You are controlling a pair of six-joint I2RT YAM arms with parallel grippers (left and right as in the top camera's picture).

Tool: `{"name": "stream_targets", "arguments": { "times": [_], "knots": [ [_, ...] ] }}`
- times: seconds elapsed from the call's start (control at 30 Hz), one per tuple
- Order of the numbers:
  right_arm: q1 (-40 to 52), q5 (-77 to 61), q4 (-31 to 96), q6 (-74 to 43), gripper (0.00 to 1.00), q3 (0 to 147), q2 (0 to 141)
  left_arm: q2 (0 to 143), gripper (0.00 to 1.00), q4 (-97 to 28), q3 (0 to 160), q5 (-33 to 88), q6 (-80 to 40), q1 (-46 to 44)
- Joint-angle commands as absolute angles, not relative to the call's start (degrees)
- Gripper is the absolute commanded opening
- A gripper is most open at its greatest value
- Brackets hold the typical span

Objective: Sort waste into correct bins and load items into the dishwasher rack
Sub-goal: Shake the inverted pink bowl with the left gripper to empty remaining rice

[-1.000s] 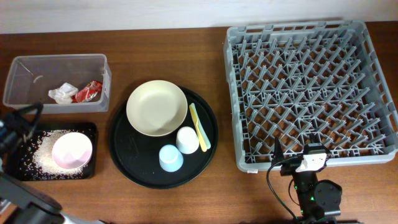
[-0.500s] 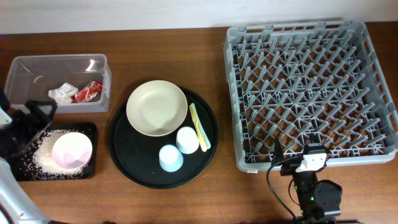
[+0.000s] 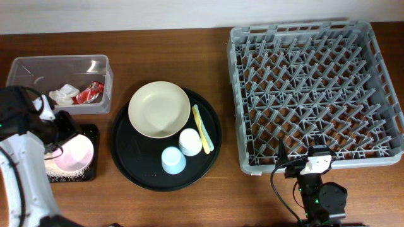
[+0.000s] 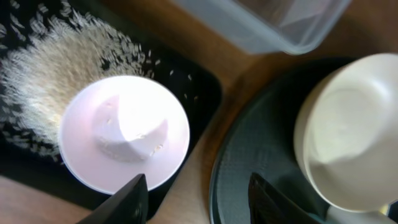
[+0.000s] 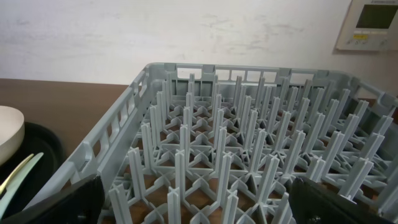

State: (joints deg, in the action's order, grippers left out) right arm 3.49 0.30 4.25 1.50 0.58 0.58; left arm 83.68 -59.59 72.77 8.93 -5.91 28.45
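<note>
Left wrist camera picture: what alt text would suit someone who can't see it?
Looking down, a small pink bowl sits in a shallow black tray against a heap of white rice. The arm's open, empty jaws show at the bottom edge. A large cream bowl on a round black tray lies to the right, a clear box corner above.

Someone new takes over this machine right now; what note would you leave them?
Left pincer: open, near the pink bowl, holding nothing.
Right pincer: open, by the rack.
Done: Wrapper and tissue lie in the clear box; rice lies in the shallow black tray, under the pink bowl.
Cream bowl, white cup, blue cup and yellow utensil sit on the round tray.
To do: load all five into the rack.
</note>
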Motion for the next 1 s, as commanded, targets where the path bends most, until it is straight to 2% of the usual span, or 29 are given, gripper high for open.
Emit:
{"name": "stream_targets", "arguments": {
  "times": [0.0, 0.33, 0.7, 0.97],
  "knots": [
    [3.79, 0.23, 4.56, 1.26, 0.98, 0.32, 0.21, 89.17, 0.51, -56.1, 66.81, 7.44, -10.26, 28.27],
    [3.79, 0.23, 4.56, 1.26, 0.98, 0.32, 0.21, 99.77, 0.52, -48.38, 65.43, 3.01, -15.03, 28.25],
    [3.79, 0.25, 4.56, 1.26, 0.98, 0.32, 0.21, 100.2, 0.52, -41.5, 61.52, 3.84, -16.34, 26.92],
    [3.79, 0.23, 4.56, 1.26, 0.98, 0.32, 0.21, 100.05, 0.52, -41.69, 63.24, 3.84, -16.71, 25.93]
  ]
}}
